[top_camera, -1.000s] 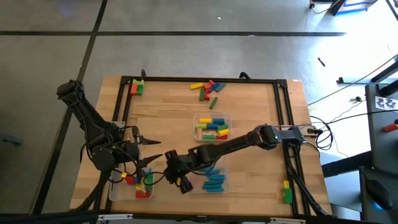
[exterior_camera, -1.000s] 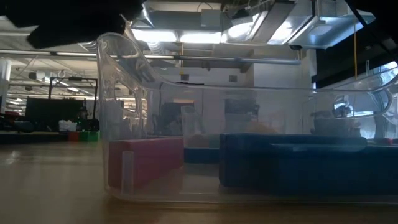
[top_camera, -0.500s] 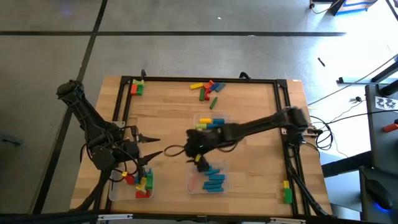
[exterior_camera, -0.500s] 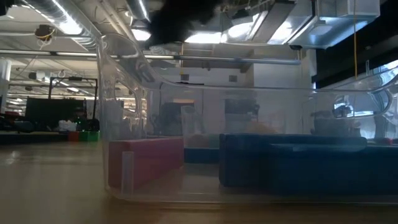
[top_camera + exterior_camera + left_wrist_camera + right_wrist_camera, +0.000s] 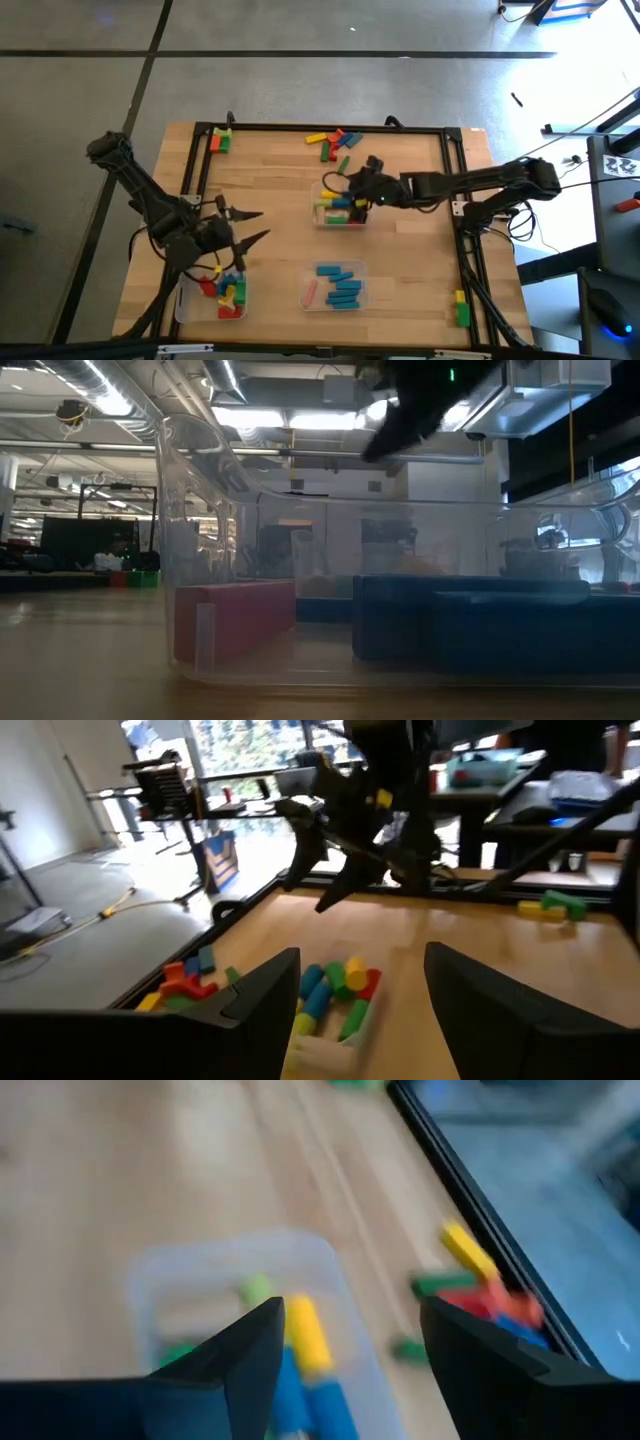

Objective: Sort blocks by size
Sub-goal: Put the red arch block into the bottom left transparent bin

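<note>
Over the middle tray (image 5: pixel 341 204), the right gripper (image 5: pixel 352 184) hangs with its fingers spread and nothing between them; its wrist view shows a yellow block (image 5: pixel 305 1332) and blue ones lying in that tray just below. Beyond the tray, toward the far table edge, a loose pile of blocks (image 5: pixel 333 142) waits unsorted, and nearer than the tray sits the blue-block tray (image 5: pixel 335 284) with one pink bar (image 5: pixel 235 620) in it. The left gripper (image 5: pixel 244 226) waits well to the left of the middle tray, fingers apart and empty, beside a third tray (image 5: pixel 226 294) of mixed blocks. The main risk, as I judge it, is a descent that catches the tray's thin wall, tipping or sliding it. Crowded blocks could also mean two get pinched together, or one slips from a skewed grip.
</note>
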`<state>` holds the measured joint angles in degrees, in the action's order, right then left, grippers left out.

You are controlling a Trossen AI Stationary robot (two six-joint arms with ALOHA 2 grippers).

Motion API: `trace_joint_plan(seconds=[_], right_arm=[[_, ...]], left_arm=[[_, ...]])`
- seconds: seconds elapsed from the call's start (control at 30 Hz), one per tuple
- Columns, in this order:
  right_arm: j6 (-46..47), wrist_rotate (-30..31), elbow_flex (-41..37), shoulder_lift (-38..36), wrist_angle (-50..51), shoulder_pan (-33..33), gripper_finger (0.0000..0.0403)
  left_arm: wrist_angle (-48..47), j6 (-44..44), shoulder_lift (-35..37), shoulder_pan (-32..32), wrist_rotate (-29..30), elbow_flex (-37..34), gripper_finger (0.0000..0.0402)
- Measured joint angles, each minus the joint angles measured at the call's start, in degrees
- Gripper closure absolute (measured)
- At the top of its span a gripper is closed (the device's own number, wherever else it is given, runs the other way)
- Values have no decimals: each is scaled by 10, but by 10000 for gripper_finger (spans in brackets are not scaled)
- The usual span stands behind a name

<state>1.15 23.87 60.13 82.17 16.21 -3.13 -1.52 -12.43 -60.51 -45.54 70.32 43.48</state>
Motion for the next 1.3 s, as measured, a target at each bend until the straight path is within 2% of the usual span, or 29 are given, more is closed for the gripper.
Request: trace_joint_plan(seconds=[0.3,0.57,0.93,1.13,1.3], right_arm=[[58,0,-69,19,-31,117,171],[65,-17,-74,64,-121,192,171],[138,-127,-73,134,-193,292,171],[137,-190,-73,155,-226,338,171],[95,-222,-66,146,-220,369,171]], left_arm=[[-77,-84,-1,55,-18,0,192],[-104,-107,-8,91,-49,0,192],[-123,-110,-16,137,-63,0,192],[-156,-145,-18,156,-63,0,192],[-162,-161,-20,180,-71,0,192]])
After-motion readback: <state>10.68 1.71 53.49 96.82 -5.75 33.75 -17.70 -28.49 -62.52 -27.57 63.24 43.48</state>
